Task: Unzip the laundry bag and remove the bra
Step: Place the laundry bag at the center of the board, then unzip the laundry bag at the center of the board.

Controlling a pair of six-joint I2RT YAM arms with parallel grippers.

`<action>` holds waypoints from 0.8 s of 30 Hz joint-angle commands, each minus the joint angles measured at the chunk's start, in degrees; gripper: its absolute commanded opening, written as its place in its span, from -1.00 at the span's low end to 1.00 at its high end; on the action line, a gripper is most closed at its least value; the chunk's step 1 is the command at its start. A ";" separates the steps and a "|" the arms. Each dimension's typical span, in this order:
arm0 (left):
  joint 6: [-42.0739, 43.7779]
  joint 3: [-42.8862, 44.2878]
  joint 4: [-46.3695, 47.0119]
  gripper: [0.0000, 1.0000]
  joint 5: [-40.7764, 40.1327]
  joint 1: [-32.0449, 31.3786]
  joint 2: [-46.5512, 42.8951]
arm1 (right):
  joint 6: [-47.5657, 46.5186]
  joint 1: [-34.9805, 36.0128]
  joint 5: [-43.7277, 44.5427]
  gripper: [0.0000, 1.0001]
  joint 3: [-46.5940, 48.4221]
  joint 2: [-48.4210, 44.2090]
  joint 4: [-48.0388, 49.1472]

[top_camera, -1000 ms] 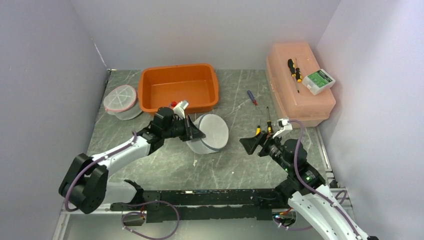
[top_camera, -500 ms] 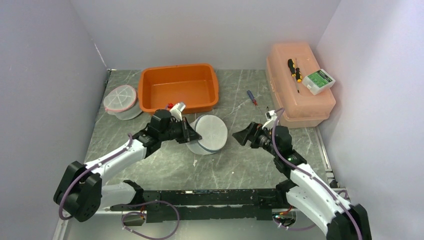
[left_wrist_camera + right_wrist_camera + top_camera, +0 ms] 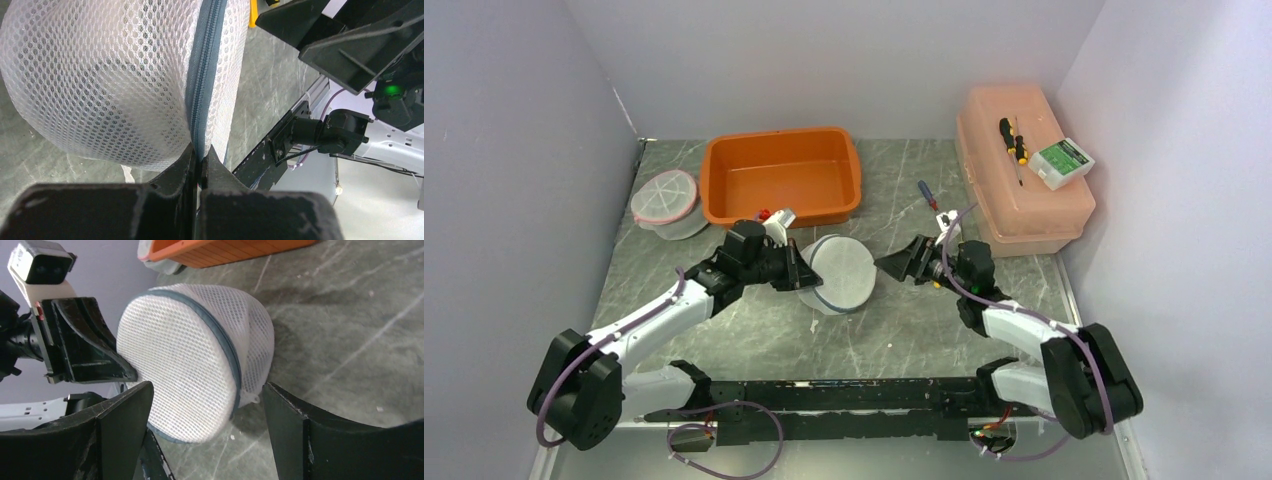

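- Black left tool (image 3: 201,155): its jaws are pressed together, clamped on the grey zipper (image 3: 202,90) band at the left rim of the laundry bag (image 3: 839,270).
- The white mesh bag is a round, flat drum. It is near the middle of the bench (image 3: 754,330), just near of the orange tub (image 3: 779,134). It is tilted up on its edge, with the flat face turned toward the right and near side.
- The zipper goes all around the rim, so its visible line curves from the top down the left side of the flat face to the bottom edge.
- The right tool (image 3: 894,264) is just to the right of the bag, jaws wide apart and holding nothing. In its own wrist view the bag (image 3: 185,355) lies straight ahead between its fingers (image 3: 125,410), not touching them.
- The bag lies to the left of the right tool, and this arm is the free one, so I judge it should take the slider.
- I cannot find the slider in any view; it may be behind the rim or under a tool.
- The bra is not clear; only a darker shade shows through the mesh.
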 commanded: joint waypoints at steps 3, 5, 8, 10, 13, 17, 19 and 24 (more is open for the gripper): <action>1.63 1.73 3.67 -0.95 3.89 -0.11 0.90 | -4.85 2.80 -1.50 0.63 7.24 6.07 4.00; 1.56 1.54 3.79 -0.95 4.43 -0.14 1.02 | -8.57 4.77 0.71 0.63 9.21 7.38 1.57; 1.81 1.81 3.31 -0.95 4.63 -0.11 1.00 | -9.46 6.21 0.88 0.58 10.41 9.96 2.01; 2.37 2.04 2.33 -0.95 4.63 -0.07 0.58 | -9.48 6.54 0.46 0.54 10.67 11.22 2.38; 2.91 1.97 1.17 -0.95 4.13 -0.11 -0.42 | -9.51 6.64 -0.09 0.40 10.19 11.97 2.93; 3.42 1.93 0.39 -0.95 3.78 -0.08 -1.29 | -9.49 6.73 0.41 0.42 9.93 12.05 1.66; 3.49 1.97 0.22 -0.95 3.88 -0.11 -1.38 | -10.31 6.71 2.64 0.62 9.63 11.34 -0.81; 2.94 1.00 1.11 -0.95 4.50 -0.04 -2.04 | -10.56 6.52 5.33 0.74 7.84 10.51 -1.97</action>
